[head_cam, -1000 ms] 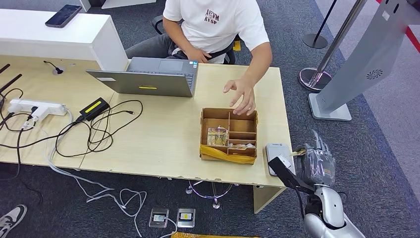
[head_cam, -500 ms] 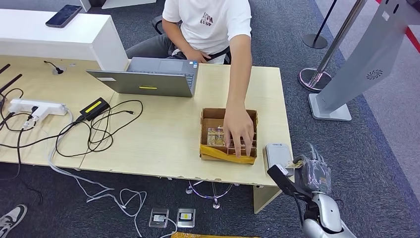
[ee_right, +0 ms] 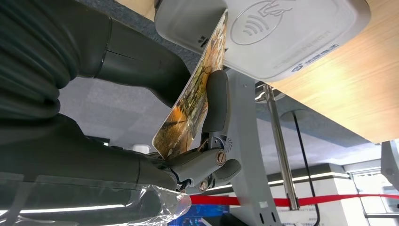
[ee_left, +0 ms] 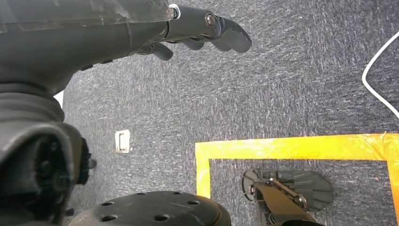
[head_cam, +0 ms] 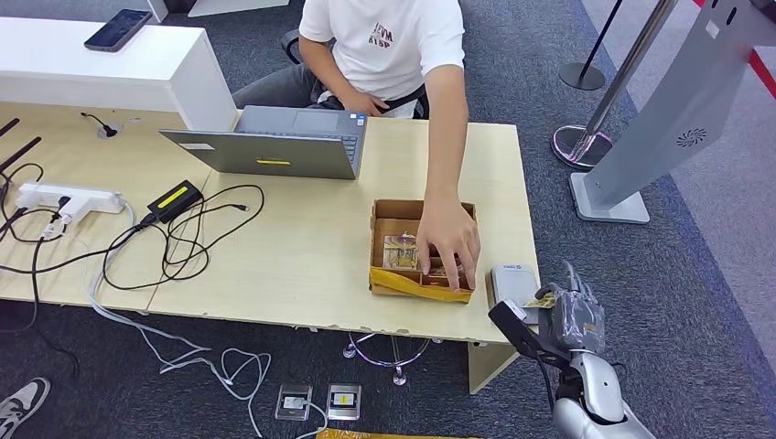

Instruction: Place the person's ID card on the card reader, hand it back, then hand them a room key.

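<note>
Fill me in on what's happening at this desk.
The robot's right hand holds a card by the grey card reader at the desk's corner. A seated person's hand reaches into the divided cardboard box beside the reader. The left hand hangs over the carpet, holding nothing.

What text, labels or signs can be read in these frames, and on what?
T-shirt: two lines of dark print, too blurred to read.
Card reader: a contactless wave sign with a hand; small print along its edge, too small to read.
Card pinched in the right hand: a colourful picture, no words legible.
Laptop: yellow sticker, unreadable.
Charger: yellow label, unreadable.
</note>
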Robot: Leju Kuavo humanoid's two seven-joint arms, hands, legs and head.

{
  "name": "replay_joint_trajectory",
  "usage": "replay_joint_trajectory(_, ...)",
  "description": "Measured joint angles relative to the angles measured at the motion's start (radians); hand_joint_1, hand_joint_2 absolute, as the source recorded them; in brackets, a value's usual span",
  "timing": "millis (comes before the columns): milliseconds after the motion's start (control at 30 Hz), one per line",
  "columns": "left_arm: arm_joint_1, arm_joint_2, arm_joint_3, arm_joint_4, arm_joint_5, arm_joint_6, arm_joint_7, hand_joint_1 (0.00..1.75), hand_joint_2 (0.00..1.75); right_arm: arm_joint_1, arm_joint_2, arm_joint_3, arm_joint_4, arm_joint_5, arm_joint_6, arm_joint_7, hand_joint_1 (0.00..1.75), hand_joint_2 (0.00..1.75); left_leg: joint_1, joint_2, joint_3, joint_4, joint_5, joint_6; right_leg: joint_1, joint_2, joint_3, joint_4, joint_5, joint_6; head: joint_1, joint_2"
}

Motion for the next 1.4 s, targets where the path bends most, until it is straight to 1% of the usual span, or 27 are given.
replay_joint_trajectory(433,-0.002,0.000,-0.001,0.000,-0.003,0.000,0.000,0.00,0.00,-0.022,0.015,0.008,0.011,0.019,-0.006,0.004,1.75,1.75,0.000,0.000,0.000,0.000,0.000,0.000,0.000,0.000,0.000,0.000,0.000,0.000,0.000,0.000)
replay_joint_trajectory(667,-0.002,0.000,-0.001,0.000,-0.010,0.000,-0.001,0.00,0.00,-0.045,0.016,0.016,-0.007,0.057,-0.009,0.017,1.75,1.75,0.000,0.000,0.000,0.000,0.000,0.000,0.000,0.000,0.000,0.000,0.000,0.000,0.000,0.000)
replay_joint_trajectory(800,-0.002,0.000,-0.001,0.000,-0.025,0.000,-0.003,0.00,0.00,-0.060,0.005,0.015,-0.051,0.117,-0.026,0.044,1.75,1.75,0.000,0.000,0.000,0.000,0.000,0.000,0.000,0.000,0.000,0.000,0.000,0.000,0.000,0.000)
replay_joint_trajectory(933,-0.002,0.000,-0.001,0.001,-0.049,0.000,-0.004,0.00,0.00,-0.076,-0.018,0.007,-0.132,0.180,-0.044,0.075,1.75,1.75,0.000,0.000,0.000,0.000,0.000,0.000,0.000,0.000,0.000,0.000,0.000,0.000,0.000,0.000)
replay_joint_trajectory(1067,-0.002,0.000,-0.001,0.002,-0.067,0.000,-0.003,0.00,0.00,-0.097,-0.037,-0.008,-0.219,0.237,-0.044,0.084,1.75,1.75,0.000,0.000,0.000,0.000,0.000,0.000,0.000,0.000,0.000,0.000,0.000,0.000,0.000,0.000)
replay_joint_trajectory(1167,-0.002,0.000,-0.001,0.002,-0.077,0.000,0.001,0.00,0.00,-0.125,-0.043,-0.015,-0.285,0.274,-0.014,0.081,1.75,1.75,0.000,0.000,0.000,0.000,0.000,0.000,0.000,0.000,0.000,0.000,0.000,0.000,0.000,0.000)
replay_joint_trajectory(1300,-0.004,0.001,-0.002,0.001,-0.085,0.000,0.018,0.00,0.00,-0.174,-0.040,-0.010,-0.339,0.294,0.066,0.054,1.75,1.75,0.000,0.000,0.000,0.000,0.000,0.000,0.000,0.000,0.000,0.000,0.000,0.000,0.000,0.000)
replay_joint_trajectory(1400,-0.012,0.001,-0.009,-0.002,-0.089,-0.001,0.042,0.00,0.00,-0.230,-0.020,0.015,-0.338,0.279,0.126,0.020,1.75,1.75,0.000,0.000,-0.001,0.000,0.000,0.000,0.000,0.000,0.000,0.001,0.000,0.000,0.000,0.000)
